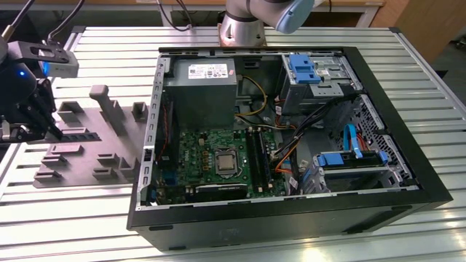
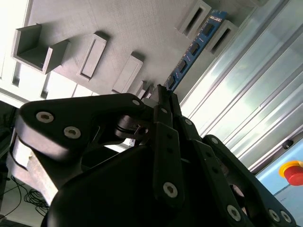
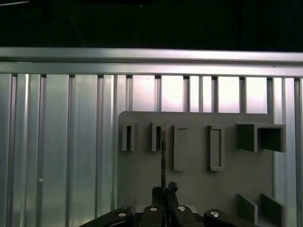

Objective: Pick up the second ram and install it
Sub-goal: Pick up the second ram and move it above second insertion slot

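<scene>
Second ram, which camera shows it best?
The second wrist view: the second ram shows its blue face and chips, held above the grey tray. The first wrist view sees it edge-on; the exterior view, a dark strip.

The second ram (image 2: 192, 49) is hidden behind the pincer (image 2: 163, 94) at its near end. In the exterior view, the picture's edge cuts off the pincer's body.

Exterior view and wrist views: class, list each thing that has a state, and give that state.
grey tray: flat on the table.
second ram: held in the gripper, lifted clear of the tray.
gripper: at one end of the ram, over the tray.
computer case: on its side, open, insides showing.
</scene>
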Controlling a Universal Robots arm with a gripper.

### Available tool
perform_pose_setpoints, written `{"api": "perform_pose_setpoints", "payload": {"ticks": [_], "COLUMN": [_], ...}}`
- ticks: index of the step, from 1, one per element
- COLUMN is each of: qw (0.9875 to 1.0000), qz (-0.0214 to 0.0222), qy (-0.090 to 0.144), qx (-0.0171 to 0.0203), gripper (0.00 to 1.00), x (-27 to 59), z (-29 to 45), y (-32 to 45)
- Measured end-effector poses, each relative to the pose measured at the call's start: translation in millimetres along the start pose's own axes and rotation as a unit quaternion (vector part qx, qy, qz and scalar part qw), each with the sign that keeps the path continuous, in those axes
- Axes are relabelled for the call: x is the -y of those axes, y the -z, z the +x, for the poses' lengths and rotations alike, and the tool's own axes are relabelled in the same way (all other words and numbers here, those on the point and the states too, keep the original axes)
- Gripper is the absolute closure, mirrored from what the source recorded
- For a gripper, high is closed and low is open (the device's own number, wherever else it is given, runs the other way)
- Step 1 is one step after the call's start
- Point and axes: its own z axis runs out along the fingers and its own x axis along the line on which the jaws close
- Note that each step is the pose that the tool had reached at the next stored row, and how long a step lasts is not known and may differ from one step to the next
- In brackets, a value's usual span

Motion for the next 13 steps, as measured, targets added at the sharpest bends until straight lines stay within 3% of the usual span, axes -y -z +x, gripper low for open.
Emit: {"api": "perform_pose_setpoints", "payload": {"ticks": [13], "qw": [1.0], "qz": [-0.0001], "qy": [0.0], "qx": [-0.0001], "gripper": [0.86], "x": [-0.1], "z": [-0.1], "y": [3.3]}}
